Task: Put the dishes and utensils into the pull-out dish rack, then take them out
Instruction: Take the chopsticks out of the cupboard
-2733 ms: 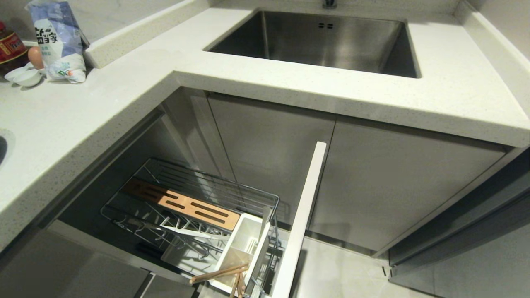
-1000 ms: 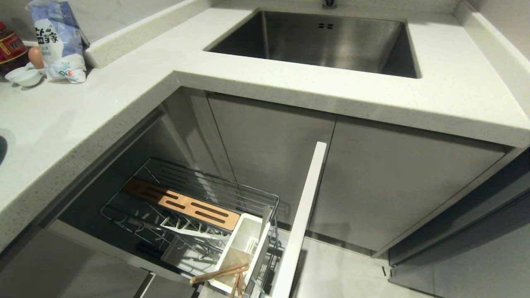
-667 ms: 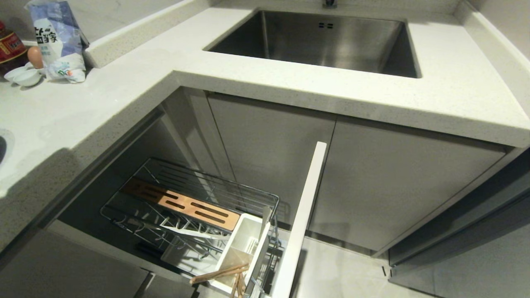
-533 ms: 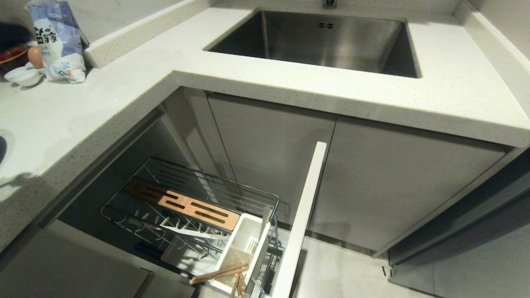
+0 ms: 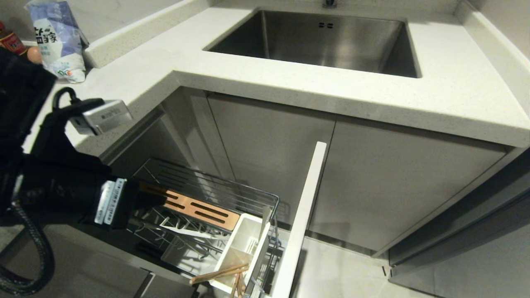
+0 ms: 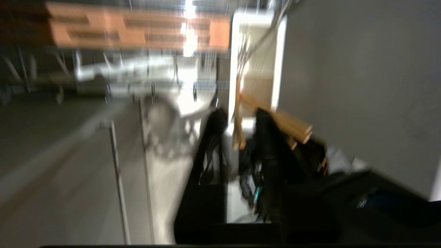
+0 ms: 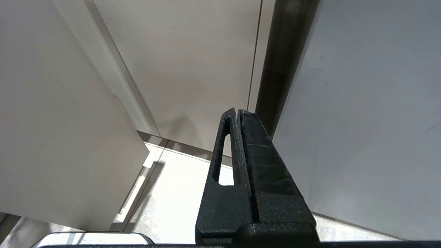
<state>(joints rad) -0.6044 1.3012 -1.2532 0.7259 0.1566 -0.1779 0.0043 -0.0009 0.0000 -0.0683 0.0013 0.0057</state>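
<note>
Down under the counter corner, our pull-out dish rack (image 5: 215,194) is slid out, its white panel front (image 5: 304,215) standing on edge toward the cabinet doors. The slotted wooden strip (image 5: 194,205) lies across the wire basket, and the white utensil caddy (image 5: 244,244) sits at the panel end. The chopsticks (image 5: 219,274) are in that caddy, tilted, ends poking out over its near rim. We can't make out a plate, bowl or spoon anywhere in the rack.

Our left arm fills the left of the head view, black and bulky, its front end over the far end of the wooden strip. The left gripper (image 6: 237,127) also shows in its own wrist camera, which is badly smeared: two dark fingers (image 6: 215,127) with a narrow gap between them, nothing pinched, and the chopsticks (image 6: 241,113) and caddy (image 6: 255,51) lying beyond the tips. So slightly spread, holding nothing.

The right gripper (image 7: 238,113) is pointed at plain cabinet fronts and pale floor, fingers pressed flat together with nothing between.

Up top there's the steel sink (image 5: 323,37), and a blue-and-white bag (image 5: 58,39) at the counter's far left.
</note>
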